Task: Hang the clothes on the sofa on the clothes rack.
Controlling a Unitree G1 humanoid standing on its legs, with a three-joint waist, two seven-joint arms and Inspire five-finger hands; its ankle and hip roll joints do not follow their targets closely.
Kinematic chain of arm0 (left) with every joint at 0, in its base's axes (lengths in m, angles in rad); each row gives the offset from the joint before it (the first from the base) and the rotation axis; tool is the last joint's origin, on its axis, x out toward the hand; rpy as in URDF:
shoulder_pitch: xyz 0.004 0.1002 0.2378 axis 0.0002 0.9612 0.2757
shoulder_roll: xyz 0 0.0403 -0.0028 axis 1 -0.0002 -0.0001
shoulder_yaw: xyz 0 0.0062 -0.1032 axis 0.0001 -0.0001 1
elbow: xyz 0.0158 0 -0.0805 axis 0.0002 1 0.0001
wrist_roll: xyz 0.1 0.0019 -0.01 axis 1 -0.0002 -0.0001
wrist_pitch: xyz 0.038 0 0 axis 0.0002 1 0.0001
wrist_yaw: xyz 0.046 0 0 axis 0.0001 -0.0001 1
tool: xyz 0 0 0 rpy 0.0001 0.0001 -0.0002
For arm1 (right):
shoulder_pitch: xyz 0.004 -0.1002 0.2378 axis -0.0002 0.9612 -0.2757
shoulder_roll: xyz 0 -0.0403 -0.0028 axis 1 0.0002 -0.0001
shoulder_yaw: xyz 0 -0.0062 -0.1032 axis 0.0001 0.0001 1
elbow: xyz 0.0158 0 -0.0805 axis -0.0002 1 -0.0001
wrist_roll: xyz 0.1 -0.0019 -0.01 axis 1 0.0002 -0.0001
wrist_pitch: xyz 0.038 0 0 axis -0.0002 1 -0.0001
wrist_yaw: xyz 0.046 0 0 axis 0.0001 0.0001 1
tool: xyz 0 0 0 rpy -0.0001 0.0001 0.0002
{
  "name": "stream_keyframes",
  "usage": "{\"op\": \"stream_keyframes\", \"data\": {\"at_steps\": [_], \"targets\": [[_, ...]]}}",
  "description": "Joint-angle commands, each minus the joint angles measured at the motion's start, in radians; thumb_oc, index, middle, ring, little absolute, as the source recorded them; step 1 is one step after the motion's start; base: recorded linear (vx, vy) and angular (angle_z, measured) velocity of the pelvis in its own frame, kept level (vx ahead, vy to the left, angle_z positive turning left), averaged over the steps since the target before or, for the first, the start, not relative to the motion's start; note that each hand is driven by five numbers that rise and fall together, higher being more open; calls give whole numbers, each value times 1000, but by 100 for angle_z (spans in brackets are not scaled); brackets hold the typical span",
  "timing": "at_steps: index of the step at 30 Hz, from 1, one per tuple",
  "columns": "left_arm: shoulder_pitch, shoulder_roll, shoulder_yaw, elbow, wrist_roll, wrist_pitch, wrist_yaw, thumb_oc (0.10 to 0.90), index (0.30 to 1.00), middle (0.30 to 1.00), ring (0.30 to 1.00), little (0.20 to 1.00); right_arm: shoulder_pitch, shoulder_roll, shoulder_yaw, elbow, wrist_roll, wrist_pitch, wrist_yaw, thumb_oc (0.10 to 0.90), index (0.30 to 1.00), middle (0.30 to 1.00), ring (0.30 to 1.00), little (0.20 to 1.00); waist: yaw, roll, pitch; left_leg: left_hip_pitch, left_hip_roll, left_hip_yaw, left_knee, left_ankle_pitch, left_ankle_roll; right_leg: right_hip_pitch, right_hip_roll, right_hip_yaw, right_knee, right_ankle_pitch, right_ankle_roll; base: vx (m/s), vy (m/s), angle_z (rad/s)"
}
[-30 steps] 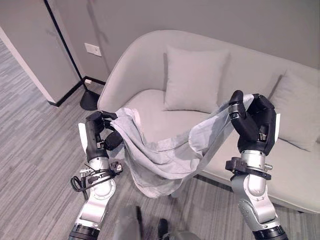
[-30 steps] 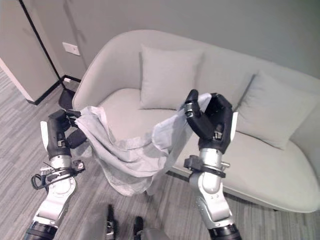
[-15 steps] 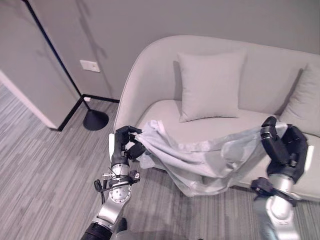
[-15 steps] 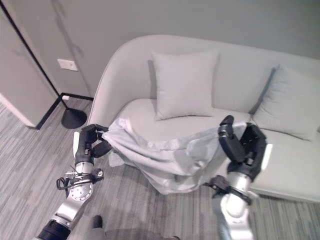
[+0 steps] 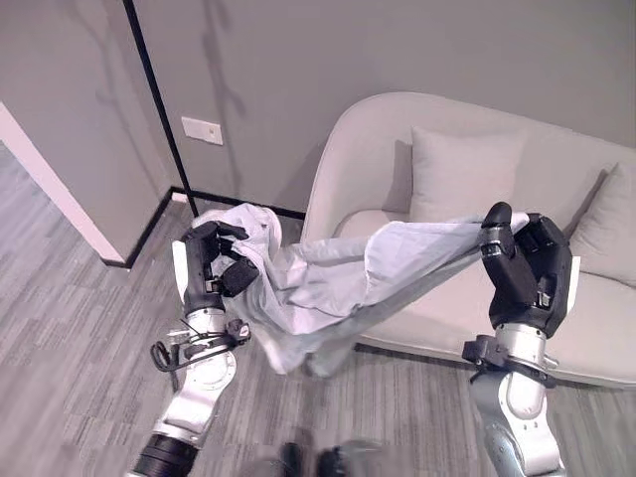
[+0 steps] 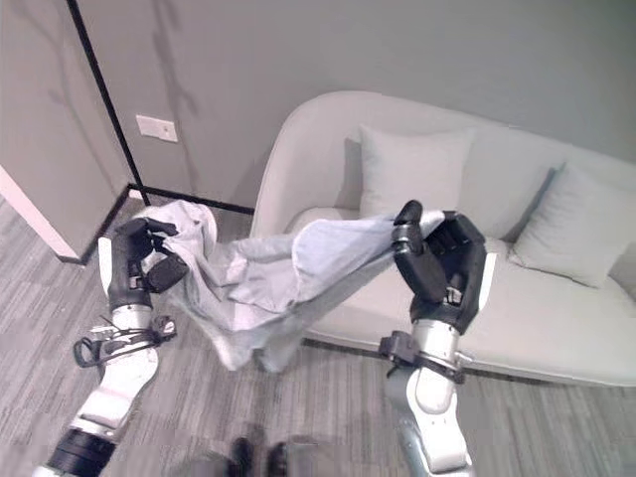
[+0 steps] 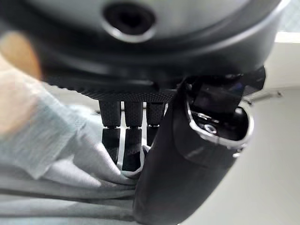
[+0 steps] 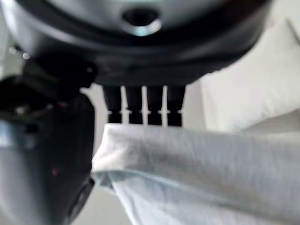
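Observation:
A pale grey garment (image 5: 338, 283) hangs stretched in the air between my two hands, sagging in the middle above the floor in front of the sofa (image 5: 467, 318). My left hand (image 5: 211, 266) is shut on one end of the garment (image 7: 70, 159), its fingers (image 7: 126, 140) curled into the cloth. My right hand (image 5: 525, 266) is shut on the other end, the cloth's edge (image 8: 140, 145) pinched between thumb and fingers (image 8: 143, 105). A black upright pole (image 5: 157, 109) of the clothes rack stands by the wall at the left.
The light grey sofa carries two cushions (image 5: 465, 179) (image 5: 606, 224). A white wall socket (image 5: 202, 130) sits beside the pole. A wall corner (image 5: 55, 179) juts out at the far left. Grey striped carpet (image 5: 70, 348) covers the floor.
The camera has swung left, so the sofa sits further right and the pole nearer the middle. Both hands keep hold of the garment, which is still in the air and now stretched wider.

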Motion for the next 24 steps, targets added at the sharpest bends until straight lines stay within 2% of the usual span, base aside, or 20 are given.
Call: {"op": "stream_keyframes", "data": {"at_steps": [1,2,4,5,7,8,10,11,12,13,15,16,17,18,19,21,22,24], "targets": [[-91,21,22,-148,74,-91,-17,400,300,300,300,300,-61,-39,-57,-92,-71,-108,-7,400,300,300,300,300,-8,6,-137,239,-63,34,-302,-23,32,187,66,-80,-356,75,0,26,34,-10],[-87,9,33,-140,70,-106,-10,400,300,300,300,300,-65,-46,-41,-82,-83,-98,0,400,300,300,300,300,-1,-7,-138,218,-67,29,-259,-46,24,223,71,-42,-412,93,12,0,0,0],[-82,13,37,-155,72,-111,-16,400,300,300,300,300,-68,-50,-41,-83,-74,-103,8,400,300,300,300,300,8,-9,-129,193,-63,32,-182,-74,24,240,67,-38,-445,103,6,-32,5,2],[-64,19,41,-160,80,-125,-16,400,300,300,300,300,-73,-66,-34,-78,-82,-102,17,400,300,300,300,300,20,-15,-109,90,-50,22,42,-98,6,277,47,-28,-498,111,-7,-56,7,-10],[-66,11,40,-150,68,-128,-4,400,300,300,300,300,-79,-66,-20,-64,-73,-98,13,400,300,300,300,300,23,-6,-104,47,-36,8,116,-92,-10,287,49,-27,-517,114,-8,-45,57,-9],[-65,6,45,-145,67,-127,4,400,300,300,300,300,-78,-65,-16,-56,-68,-95,10,400,300,300,300,300,19,-3,-102,33,-15,4,133,-87,-17,295,43,-25,-527,113,-5,0,129,-2],[-65,6,61,-138,70,-120,18,400,300,300,300,300,-73,-73,-20,-58,-64,-91,9,400,300,300,300,300,16,-6,-110,32,36,10,89,-93,-6,300,9,-21,-542,114,11,72,179,-11],[-68,8,69,-134,75,-116,32,400,300,300,300,300,-74,-76,-21,-53,-66,-89,5,400,300,300,300,300,21,-11,-117,53,55,3,33,-74,-1,301,-7,-16,-552,117,18,143,229,-20],[-76,12,76,-129,83,-109,51,400,300,300,300,300,-78,-79,-22,-43,-68,-88,-2,400,300,300,300,300,28,-13,-125,78,82,-29,-69,-20,-7,302,-20,-8,-560,119,23,192,292,-18],[-93,13,73,-116,89,-109,69,400,300,300,300,300,-84,-84,-25,-29,-62,-91,-10,400,300,300,300,300,30,-11,-127,81,126,-68,-148,44,-24,307,-36,-2,-563,110,27,165,262,-12],[-110,13,67,-100,94,-113,79,400,300,300,300,300,-77,-88,-38,-24,-57,-95,-21,400,300,300,300,300,22,1,-134,109,167,-82,-264,124,-48,310,-48,2,-570,100,28,181,310,-25],[-128,9,58,-90,95,-115,84,400,300,300,300,300,-70,-90,-52,-21,-61,-93,-24,400,300,300,300,300,12,8,-138,106,194,-60,-288,149,-62,321,-66,-6,-577,92,35,381,597,-26],[-126,7,41,-99,96,-125,71,400,300,300,300,300,-47,-93,-69,-27,-60,-97,-18,400,300,300,300,300,2,31,-151,111,211,-11,-290,134,-71,349,-96,-19,-586,90,52,313,477,-8],[-124,6,41,-100,96,-125,70,400,300,300,300,300,-45,-94,-70,-28,-59,-96,-17,400,300,300,300,300,3,30,-150,114,210,-10,-289,132,-71,353,-97,-18,-590,91,53,377,521,2],[-120,-4,21,-93,90,-127,70,400,300,300,300,300,-24,-88,-81,-33,-60,-95,-18,400,300,300,300,300,-2,42,-155,110,199,2,-264,107,-77,382,-124,-35,-591,90,62,245,351,7],[-126,2,12,-92,83,-125,66,400,300,300,300,300,-8,-79,-97,-33,-74,-78,-20,400,300,300,300,300,-15,45,-158,86,162,10,-208,66,-72,374,-167,-43,-559,115,75,343,564,12],[-132,34,19,-104,105,-128,65,400,300,300,300,300,-20,-67,-93,-21,-107,-61,-17,400,300,300,300,300,-14,47,-148,89,126,32,-170,24,-45,335,-207,-41,-473,168,83,312,605,22],[-137,55,26,-113,119,-125,73,400,300,300,300,300,-34,-62,-84,-16,-132,-50,-16,400,300,300,300,300,-7,47,-137,98,100,58,-163,-1,-13,290,-230,-45,-382,211,75,242,545,7]]}}
